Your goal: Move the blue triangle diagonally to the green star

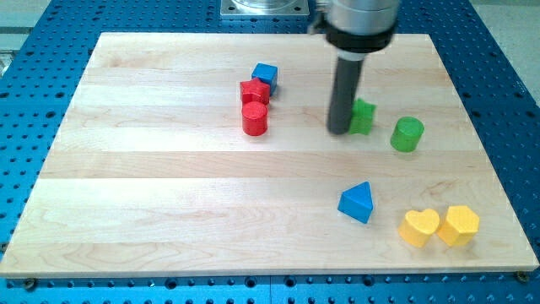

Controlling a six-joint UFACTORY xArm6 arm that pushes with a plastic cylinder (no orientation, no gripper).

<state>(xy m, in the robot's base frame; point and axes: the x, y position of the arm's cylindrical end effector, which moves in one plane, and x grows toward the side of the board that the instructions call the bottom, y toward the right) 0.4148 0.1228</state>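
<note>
figure: wooden board [169,169] on a blue perforated desk, one moment of a pushing task. the dark rod ends in my tip [339,131], which rests on the board in its far right quarter, touching or just beside the left flank of the green star-shaped block [363,116]; the rod hides part of that block, so contact cannot be settled. the tool has no jaws and holds nothing; it only pushes.

the blue triangular block [357,203] lies in the board's near half, right of the middle, well apart from my tip and almost straight below it toward the bottom edge, a little to the right. the relation that governs the coming move: the triangle sits on the near side of the star, so my tip stands on the wrong side of it. judged from this, the tip would need to travel round to the triangle's bottom edge before driving it up toward the star.

other blocks: green cylinder [407,134] right of the star; yellow heart [419,227] and yellow hexagon [459,225] by the bottom right corner; blue cube [266,76], red block [254,91] and red cylinder [255,118] clustered near the top edge.
</note>
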